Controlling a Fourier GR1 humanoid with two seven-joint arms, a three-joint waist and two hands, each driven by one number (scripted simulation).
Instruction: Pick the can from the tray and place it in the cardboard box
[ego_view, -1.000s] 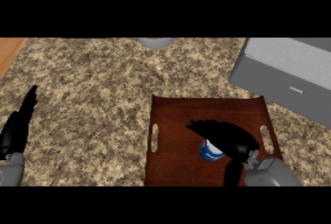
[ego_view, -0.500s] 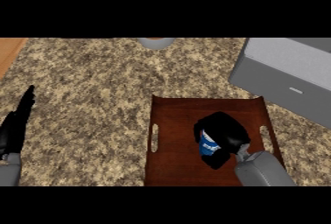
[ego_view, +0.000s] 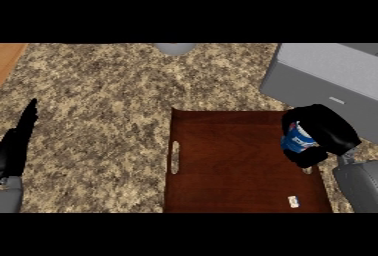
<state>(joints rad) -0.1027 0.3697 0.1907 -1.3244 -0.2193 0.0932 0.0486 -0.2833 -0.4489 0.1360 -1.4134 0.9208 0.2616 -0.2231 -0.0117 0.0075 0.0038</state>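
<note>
**Can carried to the tray's right edge, box not yet reached**

Head view: since the earlier frames the right hand (ego_view: 325, 134) has moved from the middle of the tray (ego_view: 221, 165) to its right rim and somewhat toward the far side, taking the can (ego_view: 297, 140) with it. Half a second ago the hand sat over the can near the tray's centre; now hand and can are at the tray's far-right corner, just beside the grey box (ego_view: 325, 75). The hand's black fingers are curled round the can, so only its blue and white side shows between fingers and thumb. Whether the can hangs clear of the tray floor cannot be read from this steep angle, though its shift across the tray suggests it is lifted.

The left hand (ego_view: 16, 150) rests at the view's left edge, fingers straight and pointing up, much as it stood before.

As for progress, the pick looks done: the can is in the right hand and away from where it stood. What is left is the carry over the box wall and the release inside. The box appears grey rather than cardboard-coloured, and its opening is not plain from here. A small pale object (ego_view: 293, 201) lies on the tray's near part.
</note>
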